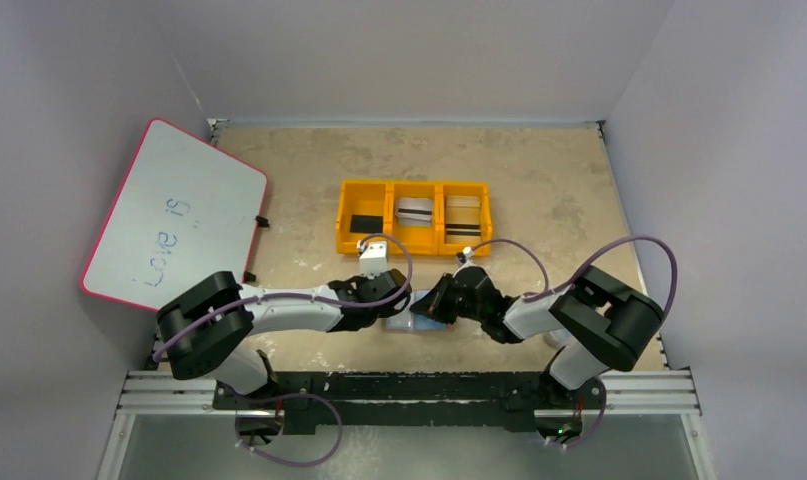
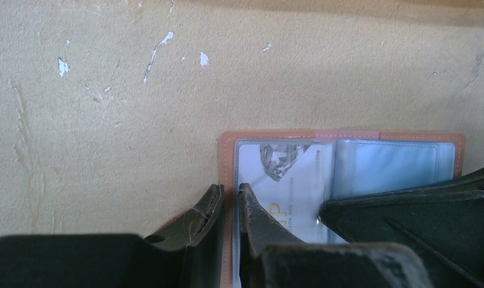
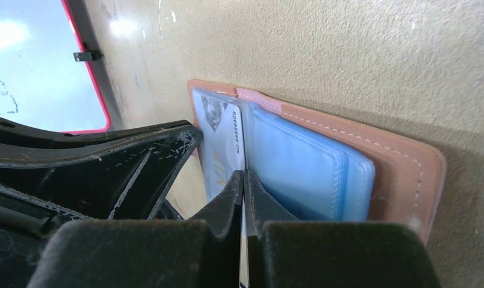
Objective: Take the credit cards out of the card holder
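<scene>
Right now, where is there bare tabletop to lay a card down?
Bare table: between whiteboard and orange tray, between tray and right wall, and behind the tray. Crowded: the near centre, where left end effector and right end effector meet at the card holder.

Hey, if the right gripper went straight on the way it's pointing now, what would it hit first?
The right gripper, shut on the credit card, would probably press straight into the card holder underneath, though depth is unclear.
</scene>
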`<state>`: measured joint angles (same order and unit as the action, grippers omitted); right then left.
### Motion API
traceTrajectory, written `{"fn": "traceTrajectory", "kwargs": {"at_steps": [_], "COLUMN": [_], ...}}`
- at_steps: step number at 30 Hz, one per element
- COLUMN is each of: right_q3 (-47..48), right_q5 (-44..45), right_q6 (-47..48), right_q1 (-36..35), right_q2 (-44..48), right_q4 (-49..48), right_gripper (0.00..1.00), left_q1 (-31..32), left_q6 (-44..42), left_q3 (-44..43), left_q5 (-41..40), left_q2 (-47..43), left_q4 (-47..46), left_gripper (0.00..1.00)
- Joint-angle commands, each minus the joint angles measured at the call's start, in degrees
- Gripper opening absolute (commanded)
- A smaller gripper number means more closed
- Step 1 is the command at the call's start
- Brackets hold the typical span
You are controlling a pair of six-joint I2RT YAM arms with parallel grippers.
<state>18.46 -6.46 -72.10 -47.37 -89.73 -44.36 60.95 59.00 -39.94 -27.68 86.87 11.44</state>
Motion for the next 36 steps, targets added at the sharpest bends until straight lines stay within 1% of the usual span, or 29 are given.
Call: {"fn": "traceTrajectory", "kwargs": {"at_steps": [1,9,12,14,16,18,21,24,26,30,33,36], "right_q3": [-0.48,-3.29,-1.76,0.67,2.3,2.84,2.9,3.49,3.81,3.96,4.2,5.19], "right_q5": [3.23,3.42,1.43,-0.51,0.26,-0.79,-2.02,-0.32,0.81,2.91,4.12,5.99], "right_q6": [-1.2,-0.9,2.34,5.73,7.19,7.55,6.5,5.47,5.27,5.83,7.19,9.22], "right_q1": [-0.93,-0.02,0.17,0.2,0.12,0.09,0.09,0.15,0.12,0.09,0.1,0.1], "right_q2": [3.69,6.8,6.96,6.2,5.4,4.24,2.83,2.27,2.11,3.34,5.95,9.36], "right_q4": [1.77,3.73,4.67,5.39,4.98,4.55,5.47,8.78,10.25,11.21,13.5,18.35], "right_gripper": [0.0,0.0,0.0,0.04,0.12,0.17,0.19,0.22,0.23,0.24,0.26,0.32], "left_q1": [1.54,1.52,1.54,1.54,1.54,1.63,1.62,1.63,1.63,1.62,1.63,1.63], "left_q6": [2.33,2.13,1.84,1.66,1.6,1.81,1.46,0.74,0.27,0.56,1.14,1.07], "left_q3": [2.19,1.79,1.86,2.04,1.9,2.31,2.83,2.87,2.71,2.37,1.14,0.56], "left_q5": [6.59,6.63,7.02,7.42,7.24,6.81,6.82,8.04,9.26,8.89,6.99,5.94], "left_q2": [3.11,3.61,3.32,3.09,2.24,0.14,-3.77,-6.51,-7.67,-9.07,-9.12,-9.53], "left_q4": [1.46,1.73,1.18,0.46,0.78,0.74,0.49,0.12,-0.36,-0.42,1.94,2.74], "left_gripper": [0.0,0.0,0.0,0.0,0.0,0.09,0.21,0.28,0.29,0.31,0.31,0.31]}}
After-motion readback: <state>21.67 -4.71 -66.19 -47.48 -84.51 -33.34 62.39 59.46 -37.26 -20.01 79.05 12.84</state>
